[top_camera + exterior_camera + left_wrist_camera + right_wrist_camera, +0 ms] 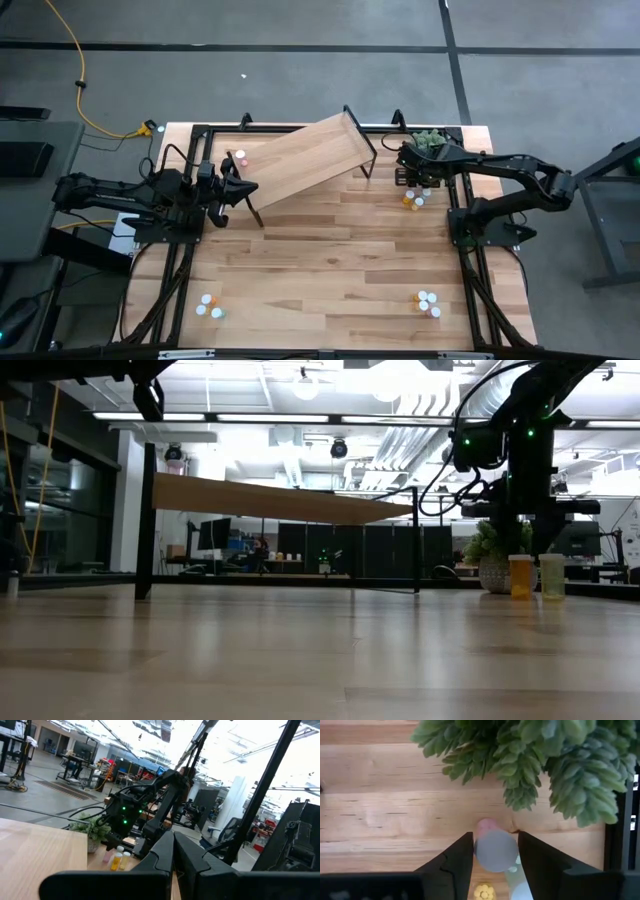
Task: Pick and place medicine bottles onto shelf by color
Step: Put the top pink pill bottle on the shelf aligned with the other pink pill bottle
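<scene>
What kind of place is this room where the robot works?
Probably a robotics lab or workshop: the left wrist view shows other workbenches and equipment in a big open hall, ceiling ducts run overhead, and a yellow cable crosses the bare floor.

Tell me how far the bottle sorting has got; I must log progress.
One pink bottle shows on the shelf. In hand: the right gripper is around a pink bottle beside the plant. The left gripper waits, shut, by the shelf. Left: groups of bottles by the plant, front left and front right.
</scene>
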Robot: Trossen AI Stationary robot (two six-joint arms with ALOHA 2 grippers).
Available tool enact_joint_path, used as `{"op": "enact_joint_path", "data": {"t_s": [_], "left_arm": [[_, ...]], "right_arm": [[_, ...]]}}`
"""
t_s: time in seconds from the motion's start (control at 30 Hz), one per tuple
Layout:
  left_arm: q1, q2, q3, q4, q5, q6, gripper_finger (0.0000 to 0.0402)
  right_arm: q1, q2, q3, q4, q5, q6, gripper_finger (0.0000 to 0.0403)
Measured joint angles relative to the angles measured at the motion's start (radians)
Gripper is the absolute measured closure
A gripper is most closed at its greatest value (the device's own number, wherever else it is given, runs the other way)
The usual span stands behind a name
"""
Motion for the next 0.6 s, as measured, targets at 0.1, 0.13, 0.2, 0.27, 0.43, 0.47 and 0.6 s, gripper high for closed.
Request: {"op": "enact_joint_path", "data": {"t_s": [0.1,0.13,0.2,0.27,0.43,0.47,0.6], "left_arm": [[0.000,0.000,0.000,0.000,0.000,0.000,0.0401],[0.000,0.000,0.000,0.000,0.000,0.000,0.0401],[0.000,0.000,0.000,0.000,0.000,0.000,0.0401],[0.000,0.000,0.000,0.000,0.000,0.000,0.0401],[0.000,0.000,0.000,0.000,-0.013,0.000,0.0401],[0.000,0.000,0.000,0.000,-0.015,0.000,0.0401],[0.000,0.000,0.000,0.000,-0.015,0.000,0.0401]], "right_arm": [[0.000,0.000,0.000,0.000,0.000,-0.002,0.0279],[0.000,0.000,0.000,0.000,0.000,-0.002,0.0284],[0.000,0.000,0.000,0.000,0.000,-0.004,0.0291],[0.000,0.000,0.000,0.001,0.000,-0.019,0.0295],[0.000,-0.003,0.036,-0.023,-0.019,-0.095,0.0297],[0.000,-0.007,0.055,-0.031,-0.020,-0.115,0.0297],[0.011,-0.041,0.160,-0.092,-0.018,-0.199,0.0298]]}}
